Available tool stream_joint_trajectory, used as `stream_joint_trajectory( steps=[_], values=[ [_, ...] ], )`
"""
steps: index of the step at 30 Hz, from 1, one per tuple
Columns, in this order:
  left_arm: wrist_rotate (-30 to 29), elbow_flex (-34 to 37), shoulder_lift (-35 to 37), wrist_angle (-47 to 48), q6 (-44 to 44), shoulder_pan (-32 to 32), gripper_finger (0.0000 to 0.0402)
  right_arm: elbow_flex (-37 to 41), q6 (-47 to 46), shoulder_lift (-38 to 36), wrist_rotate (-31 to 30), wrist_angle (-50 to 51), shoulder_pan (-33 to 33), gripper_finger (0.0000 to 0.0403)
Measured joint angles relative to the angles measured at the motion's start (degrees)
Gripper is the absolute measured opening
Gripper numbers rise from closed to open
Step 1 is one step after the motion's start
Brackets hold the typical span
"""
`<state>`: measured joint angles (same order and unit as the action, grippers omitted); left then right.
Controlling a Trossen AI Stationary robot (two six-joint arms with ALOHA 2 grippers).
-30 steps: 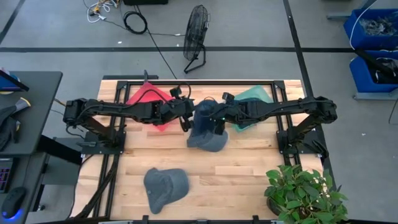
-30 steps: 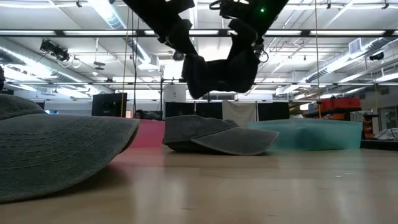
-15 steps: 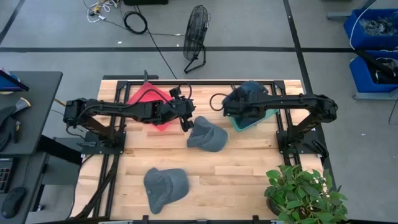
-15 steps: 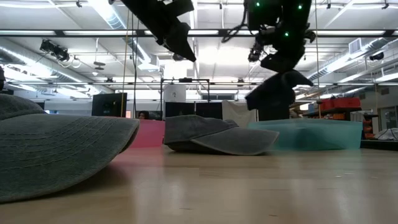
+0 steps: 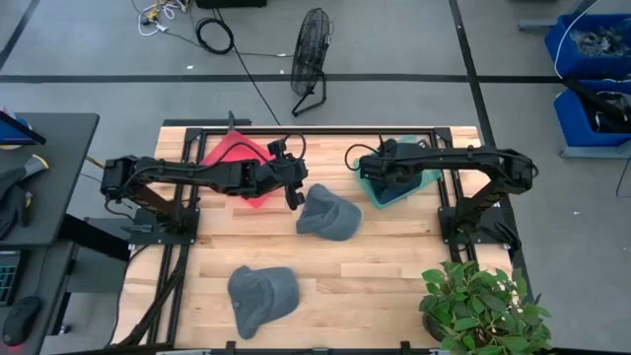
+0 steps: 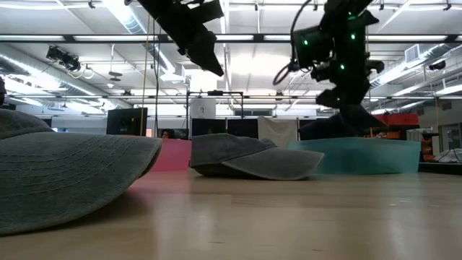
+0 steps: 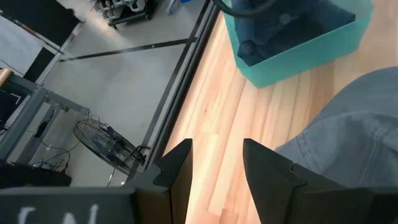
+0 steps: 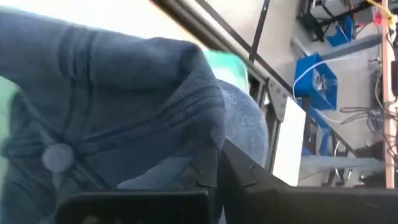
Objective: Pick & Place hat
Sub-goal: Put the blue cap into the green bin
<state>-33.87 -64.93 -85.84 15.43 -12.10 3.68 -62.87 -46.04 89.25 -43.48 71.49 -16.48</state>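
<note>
On the left half of the tabletop [image 5: 394, 286] a grey cap [image 5: 262, 294] lies near the front edge, its long axis running roughly front to back, with bare wood on both sides of it. Behind it a red bin [image 5: 235, 158] sits against the back rail. The left tool [image 5: 294, 194] hangs above the wood just beside the red bin and close to the left edge of the middle cap [image 5: 328, 213]; its fingers [image 7: 180, 168] stand spread with bare wood showing between them, and nothing is held. The middle cap rests flat on the tabletop between the two arms, its long axis slanting from back-left to front-right, its brim toward the front-right as far as the high view shows. Open wood lies in front of it up to the near edge.

To the right, the teal bin [image 5: 398, 176] stands by the back rail. The right tool [image 5: 380, 170] is over the bin's left part, and the dark blue hat [image 8: 124, 124] it carries hangs at the bin's rim, partly inside it in the low view. The right tool's fingers are pinched on the hat's cloth. A potted plant [image 5: 483, 311] crowds the front-right corner.
</note>
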Motion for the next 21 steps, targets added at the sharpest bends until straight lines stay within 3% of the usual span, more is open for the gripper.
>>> stream_joint_trajectory(
  steps=[10, 21],
  values=[
    [0.0, 0.0, 0.0, -0.1, 1.3, 0.0, 0.0145, 8.5, 4.7, 0.0, 5.3, -15.9, -3.1, 0.001],
    [0.0, 0.0, 0.0, -0.1, 1.4, 0.3, 0.0145, 9.2, 7.8, 0.0, 8.2, -12.5, -3.4, 0.0105]
  ],
)
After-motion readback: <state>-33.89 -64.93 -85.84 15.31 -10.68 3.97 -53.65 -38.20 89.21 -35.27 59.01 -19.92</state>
